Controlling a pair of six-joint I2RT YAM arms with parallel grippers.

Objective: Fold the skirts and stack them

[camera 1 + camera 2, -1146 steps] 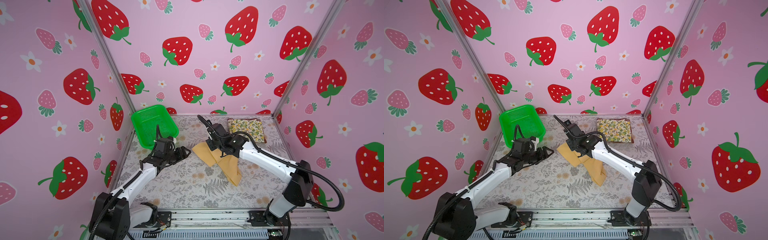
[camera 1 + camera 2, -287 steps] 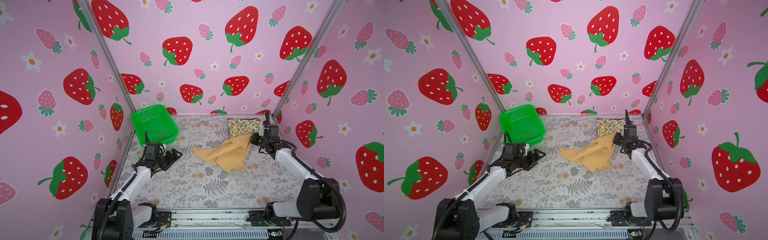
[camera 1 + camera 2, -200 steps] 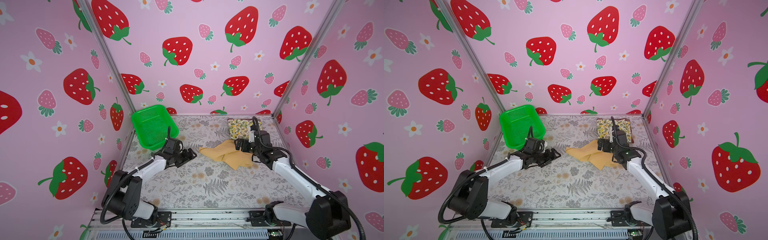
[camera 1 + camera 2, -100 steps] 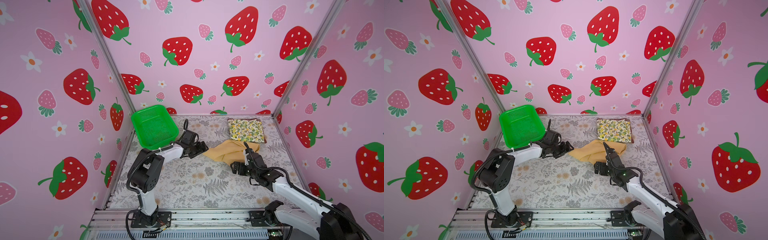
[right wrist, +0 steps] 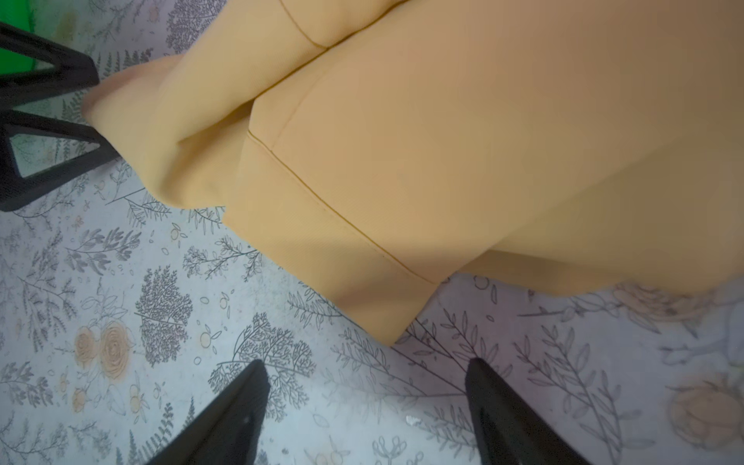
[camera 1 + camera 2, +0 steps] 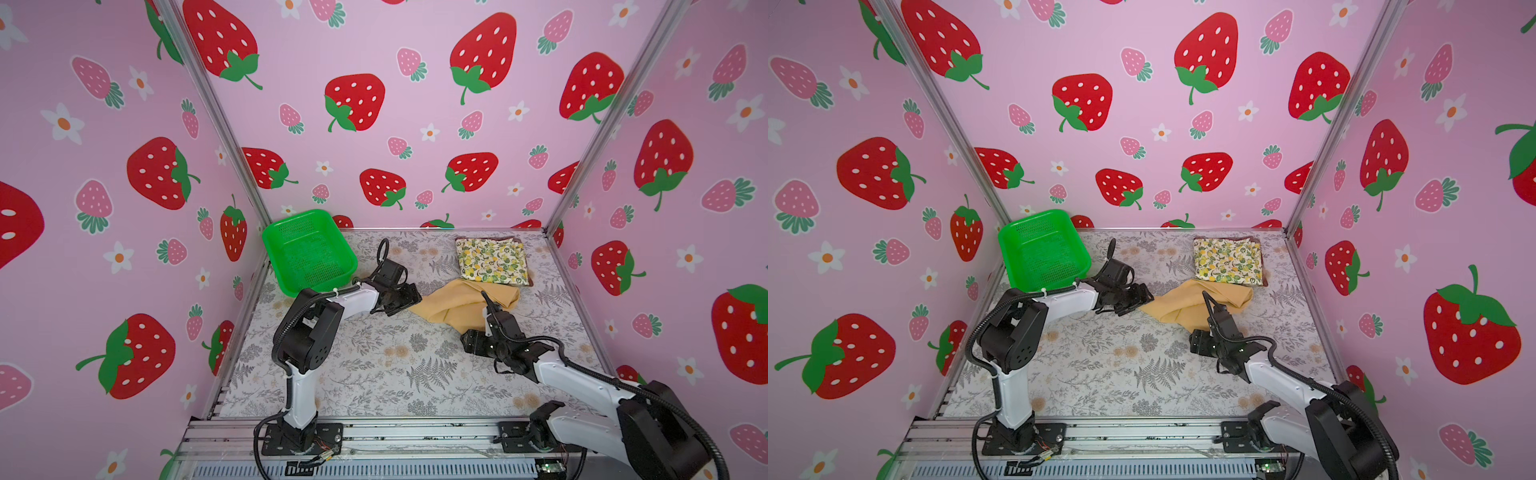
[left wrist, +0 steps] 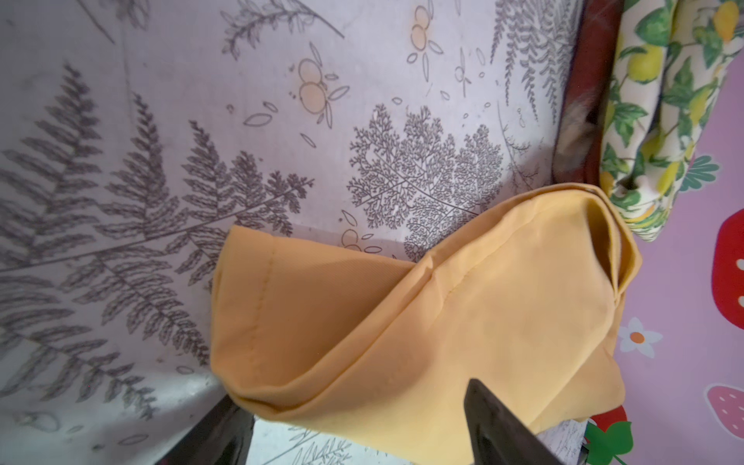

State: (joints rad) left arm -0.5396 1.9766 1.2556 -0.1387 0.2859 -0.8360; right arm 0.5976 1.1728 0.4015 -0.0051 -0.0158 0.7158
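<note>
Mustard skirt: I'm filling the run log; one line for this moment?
mustard skirt: crumpled; left tool: open at its corner; right tool: open, short of hem; lemon skirt: folded

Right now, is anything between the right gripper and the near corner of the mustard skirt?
Nothing visible. In the right wrist view only bare floral mat lies between the open right gripper and the hem corner of the mustard skirt. The left gripper is at the skirt's far tip, off that path.

The mustard skirt (image 6: 457, 305) is seen as matt, finely woven cloth with stitched hems, the lemon skirt (image 6: 490, 259) as printed cloth, the basket (image 6: 291, 219) as glossy perforated plastic, and the desk (image 6: 374, 374) as smoothly covered.
</note>
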